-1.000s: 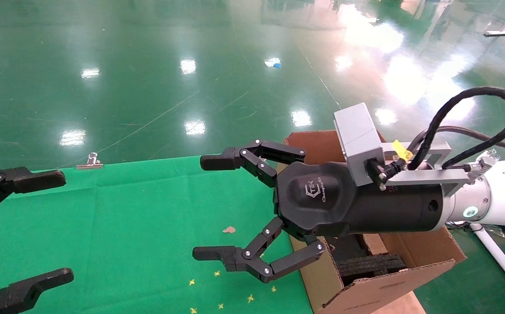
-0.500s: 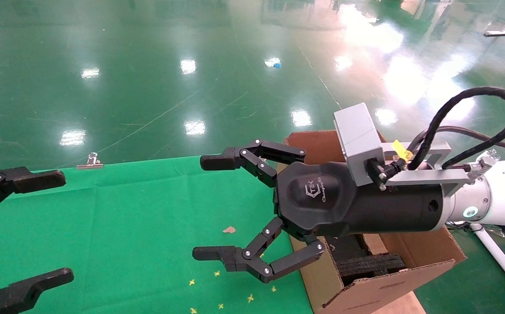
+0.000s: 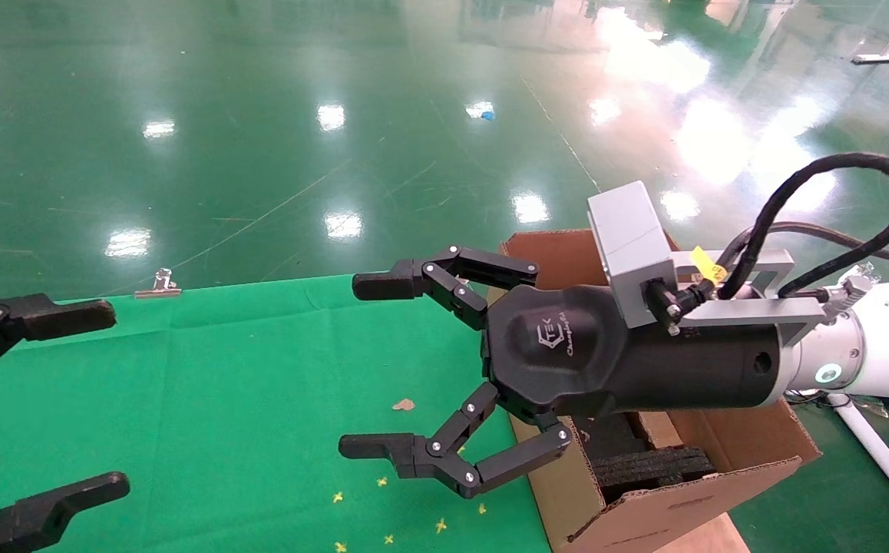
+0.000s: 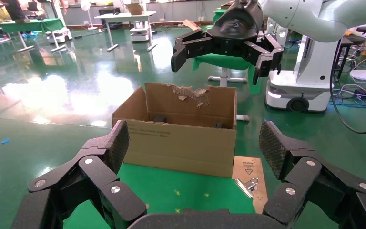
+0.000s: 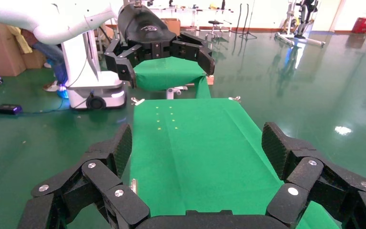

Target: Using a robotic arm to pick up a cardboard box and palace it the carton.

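- Head view: right gripper [image 3: 371,367] on the white arm [image 3: 886,342], fingers spread wide, nothing between them, up over the right edge of the green cloth [image 3: 222,407].
- Arm body crosses above the carton [image 3: 644,507], which sits just off the cloth's right edge; black foam [image 3: 652,465] shows inside.
- Grey camera block [image 3: 629,246] and black cable [image 3: 836,207] sit on top of the wrist.
- Left gripper [image 3: 68,399] at the left edge, fingers apart, empty, over the cloth.
- Small brown scrap [image 3: 403,405] and yellow specks [image 3: 383,511] on the cloth; metal clip [image 3: 159,284] at its far edge.
- Small cardboard box: not on the cloth.
- Left wrist view: left gripper [image 4: 193,143] fingers wide apart, empty. Carton [image 4: 181,138] ahead, past the cloth [image 4: 181,193], with a ragged torn top flap. Right gripper [image 4: 226,64] hangs open above the carton. Binder clip [image 4: 248,183] lies on a cardboard sheet [image 4: 250,167] beside the carton.
- Right wrist view: right gripper [image 5: 195,143] fingers spread, empty, cloth [image 5: 195,148] below. Left gripper [image 5: 164,62] far off over the cloth's other end, open.
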Action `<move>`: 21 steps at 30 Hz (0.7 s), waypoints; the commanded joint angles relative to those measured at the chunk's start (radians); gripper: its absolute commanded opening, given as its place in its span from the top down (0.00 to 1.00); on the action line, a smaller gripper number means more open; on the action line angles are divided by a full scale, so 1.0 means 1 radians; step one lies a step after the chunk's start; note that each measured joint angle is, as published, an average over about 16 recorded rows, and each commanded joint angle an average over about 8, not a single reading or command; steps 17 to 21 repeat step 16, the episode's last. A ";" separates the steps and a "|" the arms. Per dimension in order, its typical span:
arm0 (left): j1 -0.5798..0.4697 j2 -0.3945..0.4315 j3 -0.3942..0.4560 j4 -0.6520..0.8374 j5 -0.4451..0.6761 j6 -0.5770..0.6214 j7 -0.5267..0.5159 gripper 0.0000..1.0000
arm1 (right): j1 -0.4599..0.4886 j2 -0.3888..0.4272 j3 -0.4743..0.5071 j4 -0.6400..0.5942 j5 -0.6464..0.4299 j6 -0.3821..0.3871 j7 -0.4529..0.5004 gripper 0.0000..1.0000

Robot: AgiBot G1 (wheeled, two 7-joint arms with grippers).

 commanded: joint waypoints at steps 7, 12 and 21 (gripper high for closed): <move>0.000 0.000 0.000 0.000 0.000 0.000 0.000 0.00 | 0.000 0.000 0.000 0.000 0.000 0.000 0.000 0.00; 0.000 0.000 0.000 0.000 0.000 0.000 0.000 0.00 | 0.000 0.000 0.000 0.000 0.000 0.000 0.000 0.00; 0.000 0.000 0.000 0.000 0.000 0.000 0.000 0.00 | 0.000 0.000 0.000 0.000 0.000 0.000 0.000 0.00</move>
